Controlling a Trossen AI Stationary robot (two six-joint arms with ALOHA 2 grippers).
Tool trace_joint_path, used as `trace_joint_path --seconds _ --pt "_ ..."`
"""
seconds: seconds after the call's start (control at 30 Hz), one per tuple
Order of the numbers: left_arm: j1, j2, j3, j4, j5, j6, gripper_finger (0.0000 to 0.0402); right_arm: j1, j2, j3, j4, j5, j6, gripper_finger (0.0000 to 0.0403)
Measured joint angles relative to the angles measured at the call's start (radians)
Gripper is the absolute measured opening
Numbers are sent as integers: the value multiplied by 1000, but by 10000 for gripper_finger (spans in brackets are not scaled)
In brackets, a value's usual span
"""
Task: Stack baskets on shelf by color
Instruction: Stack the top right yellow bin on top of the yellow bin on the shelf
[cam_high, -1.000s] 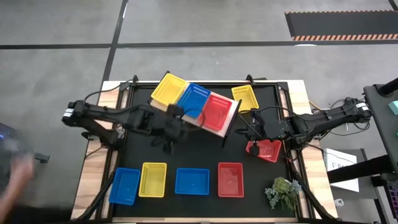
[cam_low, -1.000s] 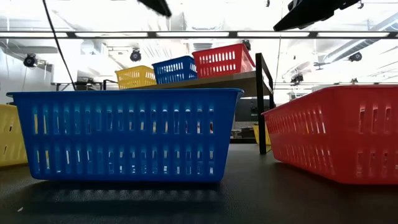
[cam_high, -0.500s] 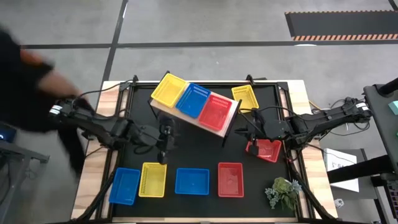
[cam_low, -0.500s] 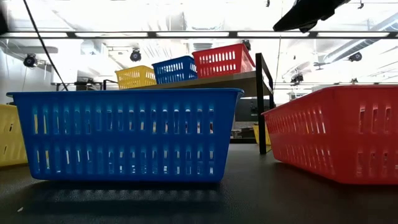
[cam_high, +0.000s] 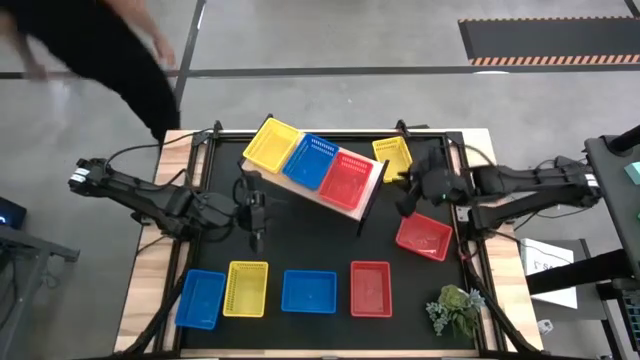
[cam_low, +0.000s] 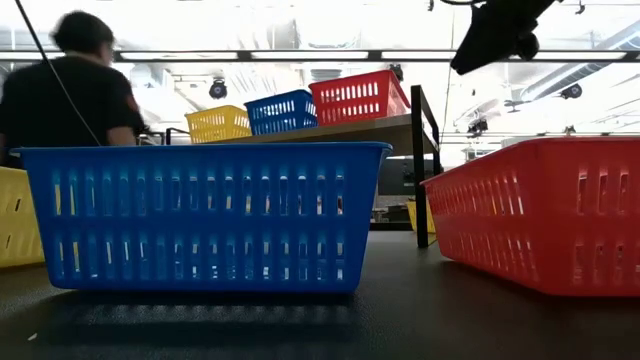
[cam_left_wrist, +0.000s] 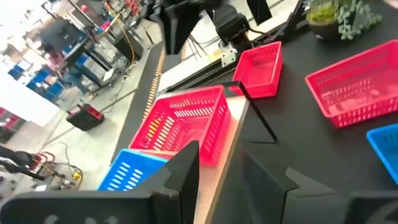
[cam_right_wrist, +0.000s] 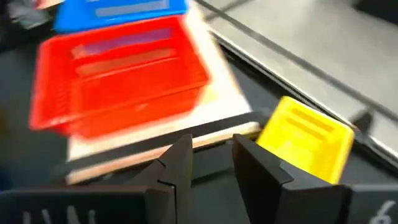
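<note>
The wooden shelf (cam_high: 368, 196) stands slantwise at the table's far middle. On its plank a yellow (cam_high: 271, 143), a blue (cam_high: 311, 160) and a red basket (cam_high: 348, 178) sit side by side. Another yellow basket (cam_high: 393, 157) lies on the table right of the shelf, and a red one (cam_high: 424, 236) lies at the right. Along the near edge lie a blue (cam_high: 200, 298), a yellow (cam_high: 246, 288), a blue (cam_high: 309, 291) and a red basket (cam_high: 371, 288). My left gripper (cam_high: 256, 228) (cam_left_wrist: 217, 155) hangs open left of the shelf. My right gripper (cam_high: 405, 200) (cam_right_wrist: 211, 144) is open and empty between the shelf's right end and the yellow basket.
A small green plant (cam_high: 455, 308) sits at the near right corner. A person in black (cam_high: 100, 40) (cam_low: 75, 80) moves beyond the table's far left corner. Bare black tabletop (cam_high: 310, 235) lies between the shelf and the near row.
My right gripper has come off the red basket at the right and gone toward the far edge, up to the shelf's right end; that basket stays lying on the table. My left gripper has drawn back from the shelf toward the table's left. The person has walked behind the table.
</note>
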Motion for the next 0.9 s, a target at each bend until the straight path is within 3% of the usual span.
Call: trace_joint_path --seconds 0.23,0.47,0.6,0.73,0.9 --pt "0 -3 0 1 -8 73 95 -281 86 155 -169 -152 -17 109" --pt "0 -11 -2 -5 -99 79 95 -596 266 328 -354 -406 -146 110" --pt "0 -29 -7 -9 -117 101 95 -738 380 390 -465 -483 -206 116" --pt "0 -56 -23 -10 -118 103 95 -826 472 396 -548 -515 -344 119" --pt "0 -112 -66 -7 -119 102 95 -846 522 340 -576 -668 -640 119"
